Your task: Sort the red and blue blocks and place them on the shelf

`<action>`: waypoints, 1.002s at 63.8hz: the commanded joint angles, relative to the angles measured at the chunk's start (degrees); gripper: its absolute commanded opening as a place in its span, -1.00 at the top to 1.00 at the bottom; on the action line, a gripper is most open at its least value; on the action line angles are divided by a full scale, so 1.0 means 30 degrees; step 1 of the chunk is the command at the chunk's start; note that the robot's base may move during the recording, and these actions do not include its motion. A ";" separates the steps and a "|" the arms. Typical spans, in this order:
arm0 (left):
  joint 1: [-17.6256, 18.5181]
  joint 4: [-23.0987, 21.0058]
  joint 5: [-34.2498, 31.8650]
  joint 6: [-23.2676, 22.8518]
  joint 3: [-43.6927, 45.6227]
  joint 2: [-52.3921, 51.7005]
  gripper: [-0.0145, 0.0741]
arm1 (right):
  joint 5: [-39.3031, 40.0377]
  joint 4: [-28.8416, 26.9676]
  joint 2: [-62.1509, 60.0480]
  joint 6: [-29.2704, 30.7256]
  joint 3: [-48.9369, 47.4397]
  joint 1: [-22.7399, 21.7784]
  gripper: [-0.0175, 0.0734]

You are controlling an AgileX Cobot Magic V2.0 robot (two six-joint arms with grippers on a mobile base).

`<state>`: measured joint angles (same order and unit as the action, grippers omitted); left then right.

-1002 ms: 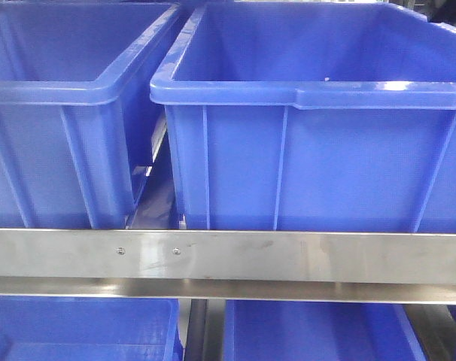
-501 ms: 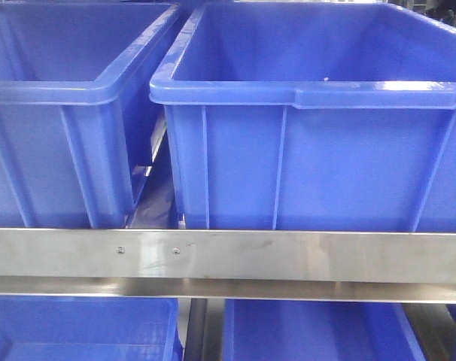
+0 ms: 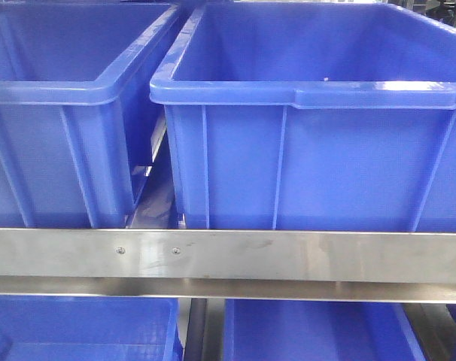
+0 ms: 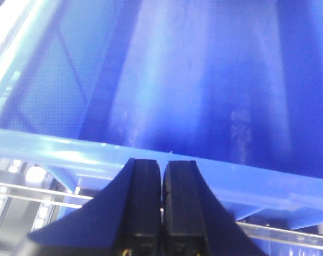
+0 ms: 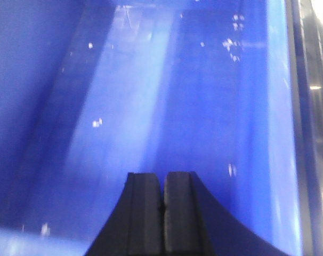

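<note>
No red or blue blocks in any view. Both pincers, left pincer (image 4: 161, 184) and right pincer (image 5: 162, 194), are pressed together and empty over blue crates (image 3: 311, 150) on the shelf (image 3: 228, 256). I'd find the blocks first, then spread wide.

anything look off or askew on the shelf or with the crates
Nothing stands out. The two upper blue crates sit upright behind the steel shelf rail, undamaged and with nothing spilled. Both grippers, left and right, are closed and empty. No red or blue block is in view.
</note>
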<state>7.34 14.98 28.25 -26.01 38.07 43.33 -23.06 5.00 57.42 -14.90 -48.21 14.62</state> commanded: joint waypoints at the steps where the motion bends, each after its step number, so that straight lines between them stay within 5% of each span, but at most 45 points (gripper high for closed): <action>1: 0.0000 0.0236 -0.1428 0.0030 0.0312 -0.0691 0.39 | 0.1351 0.0287 -0.1167 0.0023 0.0175 -0.0018 0.49; 64: 0.0000 0.0236 -0.2742 0.0030 -0.2779 -0.2342 0.39 | 0.1338 0.0498 -0.6011 0.0023 0.4309 -0.0018 0.49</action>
<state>7.34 15.07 24.69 -26.01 28.20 36.46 -23.29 5.62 39.74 -14.90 -33.73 14.62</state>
